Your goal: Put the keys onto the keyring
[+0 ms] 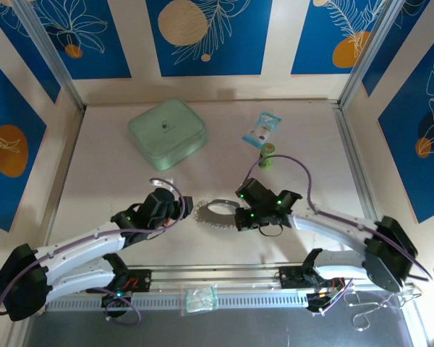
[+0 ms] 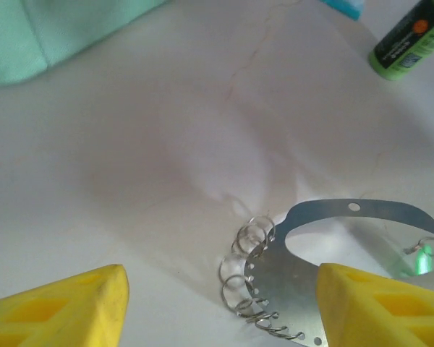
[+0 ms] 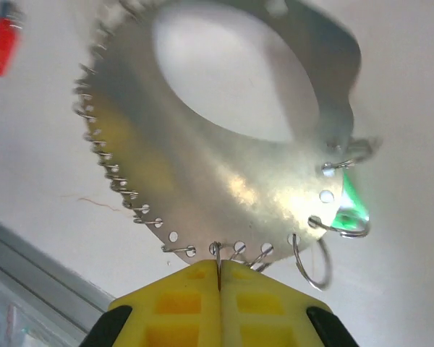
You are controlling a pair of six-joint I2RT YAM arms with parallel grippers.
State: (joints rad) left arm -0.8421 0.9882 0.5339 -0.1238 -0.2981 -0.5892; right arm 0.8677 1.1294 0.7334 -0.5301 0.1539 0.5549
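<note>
The right claw (image 3: 218, 280) was found fully closed, its yellow fingers pinching the near rim of the keyring (image 3: 202, 181) at the row of punched holes. The left claw (image 2: 220, 289) stood wide open with nothing held, its fingers either side of the fringed end of the hoop. The keyring was held up above the counter (image 2: 130, 166) by the right claw, between the two claws; whether it lay flat or was tipped up could not be determined. In the top view its long axis ran roughly left to right. The fringe of split rings (image 2: 249, 235) curved along the near and left edge, toward the left claw, and the plain edge faced away. The green key (image 3: 351, 210) hung at the right-hand end, apparently already carried on a split ring. The red key (image 3: 1, 45) lay apart on the counter beyond the fringe, not yet attached. Assessment: the right claw should hold the rim firmly and level, clear of the small rings, with the fringe presented leftward. The left claw should take the red key by its plastic head, leaving the eye free to thread. Farther off stood a green bottle (image 2: 409, 40), and beyond it a mint-green pouch (image 1: 166, 132), neither involved.
</note>
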